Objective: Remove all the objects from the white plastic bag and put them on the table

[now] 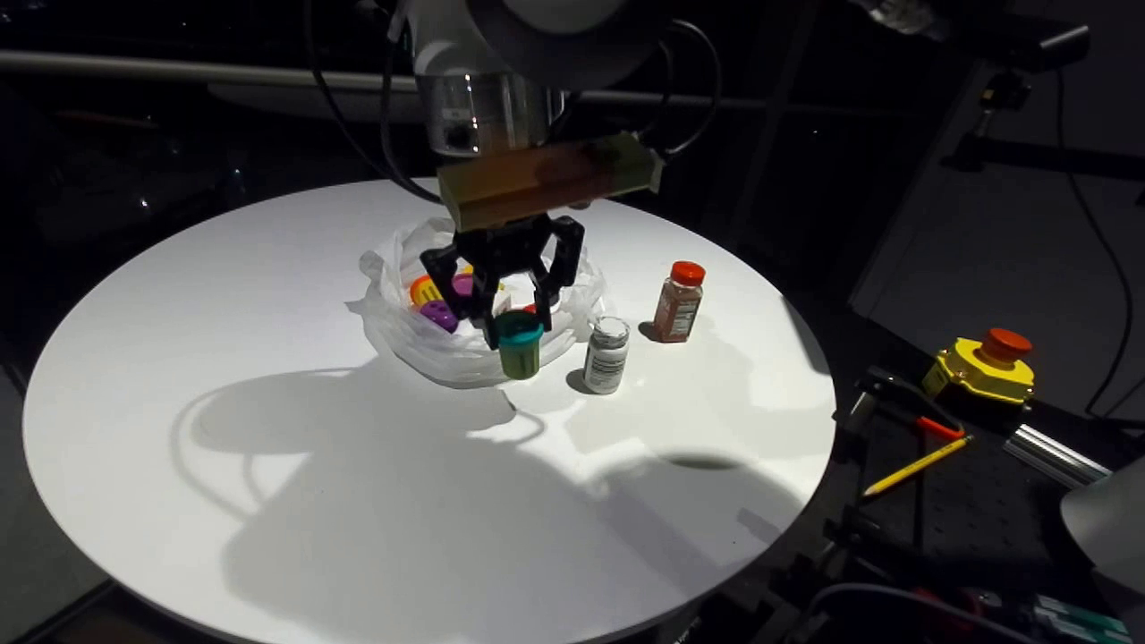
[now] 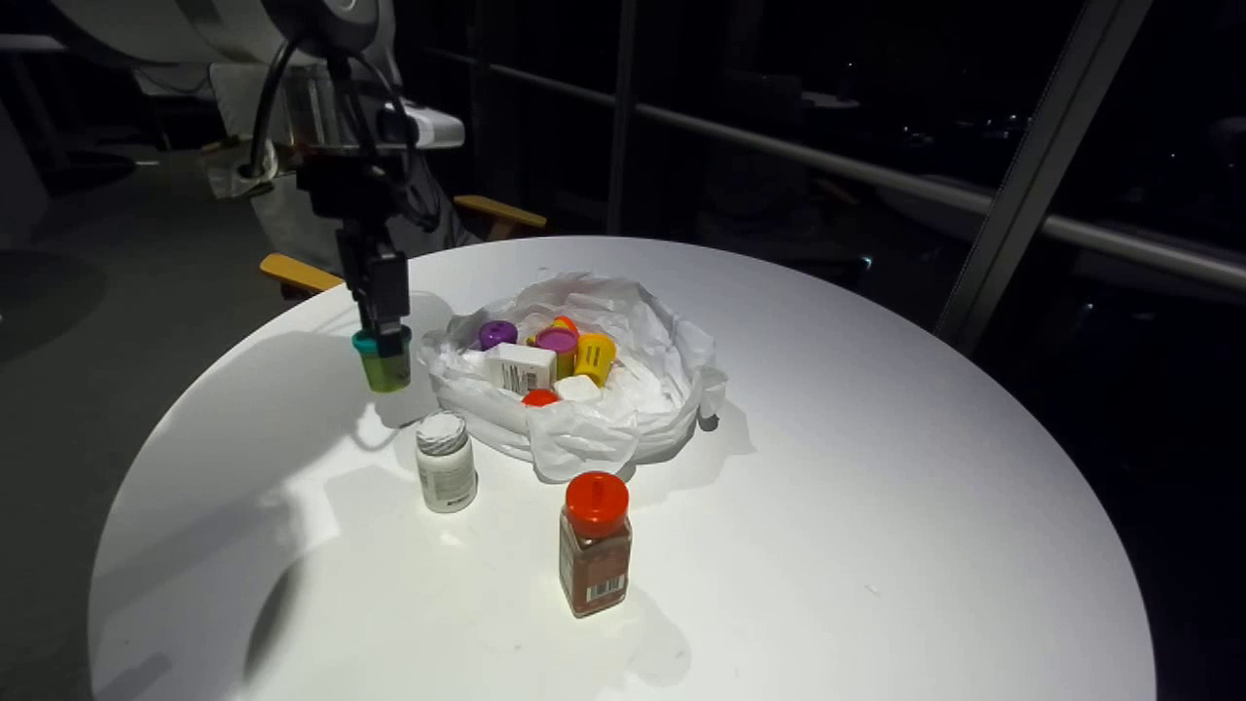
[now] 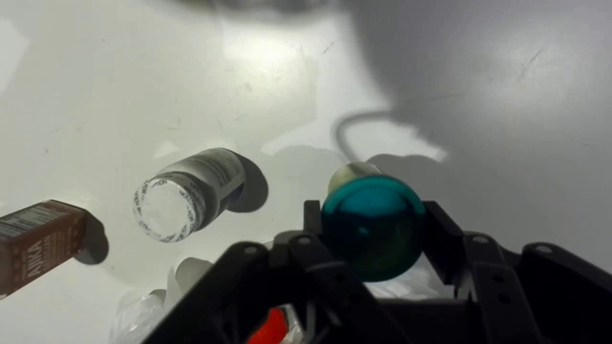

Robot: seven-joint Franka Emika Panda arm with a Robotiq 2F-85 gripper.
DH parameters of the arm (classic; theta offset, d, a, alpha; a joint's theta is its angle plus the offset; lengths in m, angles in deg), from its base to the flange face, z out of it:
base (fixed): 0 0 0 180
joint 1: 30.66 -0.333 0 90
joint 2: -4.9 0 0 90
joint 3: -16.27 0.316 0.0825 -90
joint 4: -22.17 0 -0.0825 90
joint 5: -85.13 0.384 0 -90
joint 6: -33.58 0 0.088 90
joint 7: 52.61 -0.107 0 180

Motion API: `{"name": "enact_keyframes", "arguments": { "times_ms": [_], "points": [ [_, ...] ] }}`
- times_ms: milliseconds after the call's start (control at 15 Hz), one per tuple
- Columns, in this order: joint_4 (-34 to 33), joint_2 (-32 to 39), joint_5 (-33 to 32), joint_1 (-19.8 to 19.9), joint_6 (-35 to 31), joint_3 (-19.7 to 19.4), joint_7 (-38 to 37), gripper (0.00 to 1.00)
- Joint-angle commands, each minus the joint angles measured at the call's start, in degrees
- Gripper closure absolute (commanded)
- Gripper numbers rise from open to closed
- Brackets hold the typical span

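In an exterior view my fingers (image 1: 542, 309) grip a small teal-lidded green tub (image 1: 521, 356), just outside the wrinkled, translucent white plastic bag (image 1: 429, 349) on the round white surface (image 1: 760, 420); a white cylindrical bottle (image 1: 606, 362) and a red-capped, brown-filled jar (image 1: 678, 309) already stand there. In an exterior view the bag has plenty left: a round purple item (image 2: 497, 334), a tilted yellow tub (image 2: 596, 358), a purple-lidded yellow tub (image 2: 558, 343), a white box (image 2: 527, 370) and more. In the wrist view the green tub sits snugly between my fingers; I judge it only needs setting down, making three.
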Motion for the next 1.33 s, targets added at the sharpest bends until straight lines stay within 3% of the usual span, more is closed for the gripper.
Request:
{"name": "enact_keyframes", "arguments": {
  "times_ms": [0, 133, 200, 267, 467, 733, 1267],
  "points": [
    [0.46, 4.48, -2.04, -0.50, -4.97, -0.40, -2.35, 0.71],
    [-0.09, 6.88, -1.54, -0.93, -6.53, -0.53, -2.32, 0.71],
    [-0.06, 7.69, -1.06, -1.01, -7.29, -0.41, -1.94, 0.21],
    [0.27, 7.29, -0.99, -1.27, -7.72, -0.39, -1.77, 0.21],
    [2.11, 3.92, -2.42, -2.85, -10.34, -2.23, -3.62, 0.01],
    [1.70, -1.09, -8.47, -4.95, -9.48, -6.87, -8.91, 0.00],
    [-5.76, 3.20, -8.25, 1.92, -6.57, -6.75, -6.84, 0.00]
  ]
}}
